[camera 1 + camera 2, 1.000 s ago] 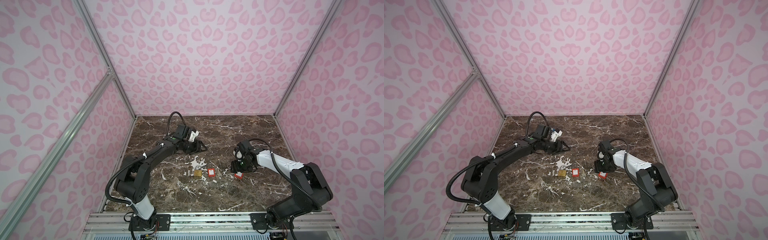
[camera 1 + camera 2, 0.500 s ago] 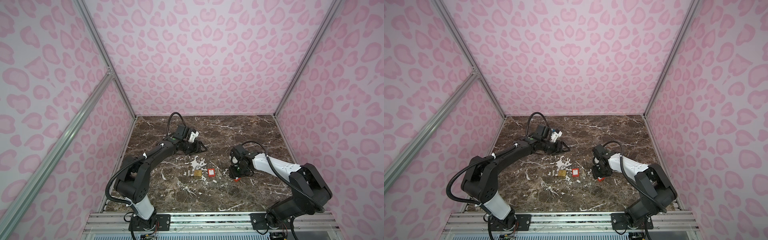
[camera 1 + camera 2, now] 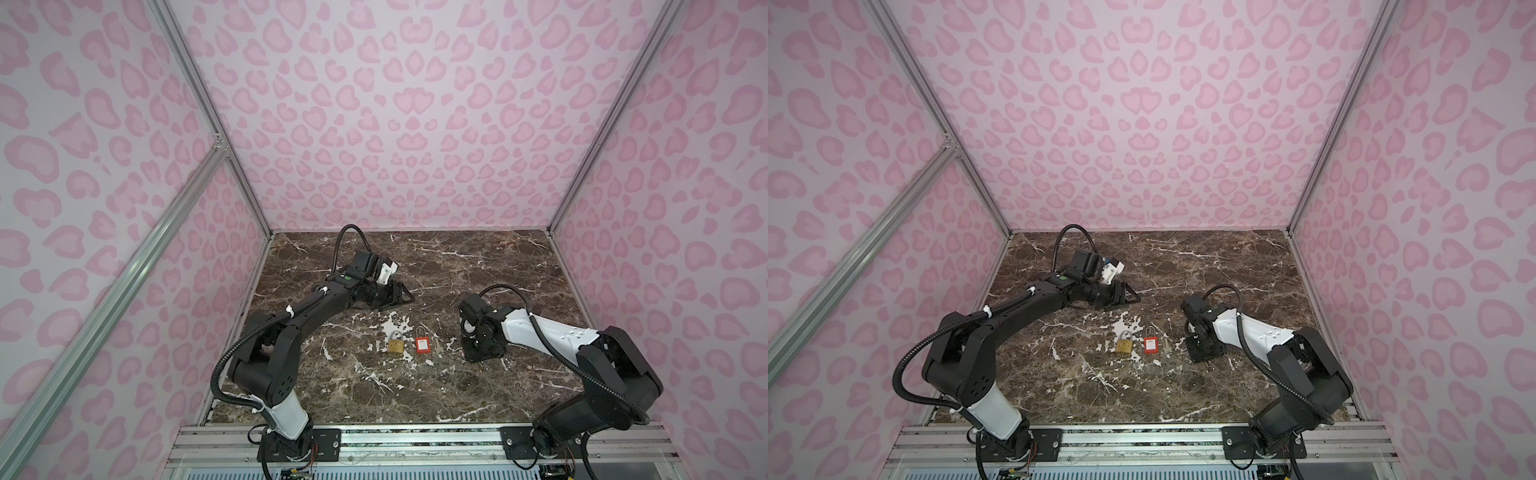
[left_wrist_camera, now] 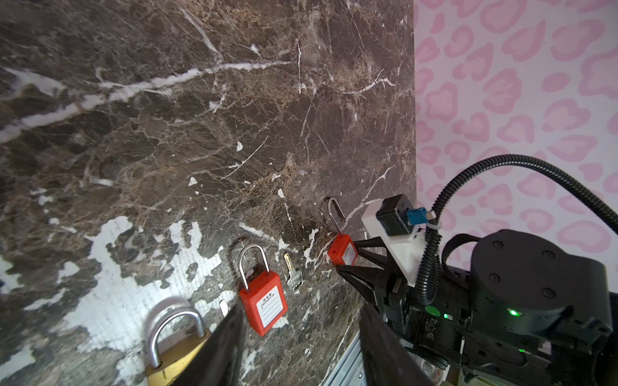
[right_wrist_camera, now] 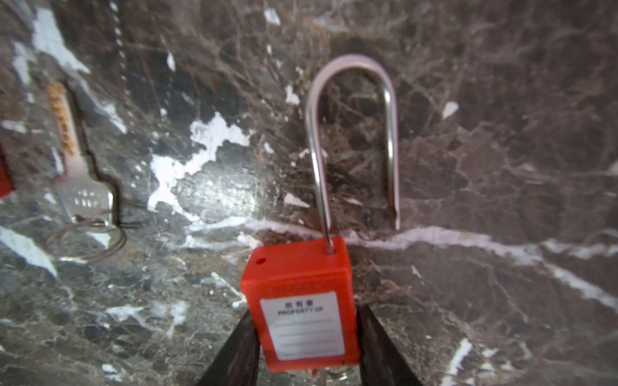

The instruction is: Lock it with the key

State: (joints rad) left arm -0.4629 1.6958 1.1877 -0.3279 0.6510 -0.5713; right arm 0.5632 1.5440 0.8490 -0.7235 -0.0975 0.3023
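The bench (image 3: 478, 266) is dark brown marble with white veins and scuffed white patches. It is closed in on three sides by walls (image 3: 395, 124) printed with pink blotches and edged with aluminium posts. Near its middle lies a brass padlock (image 3: 395, 345).

Just right of the brass padlock is a short red padlock (image 3: 422, 345), and right of that a silver key (image 5: 80, 187) lies flat on a thin wire ring. Further right again is the long-shackled red padlock (image 5: 301, 277). It has a red body with a white label, and its steel shackle is sprung open with one leg out of the body.

The right arm reaches in low from the front right with its wrist bent down. The right hand (image 5: 306, 312) has its dark fingers pressed to both flanks of that padlock's body, holding it. The left arm stretches behind the brass padlock, toward the back wall. The left hand (image 4: 302, 314) slants down and is moderately wide, with nothing between its fingers.
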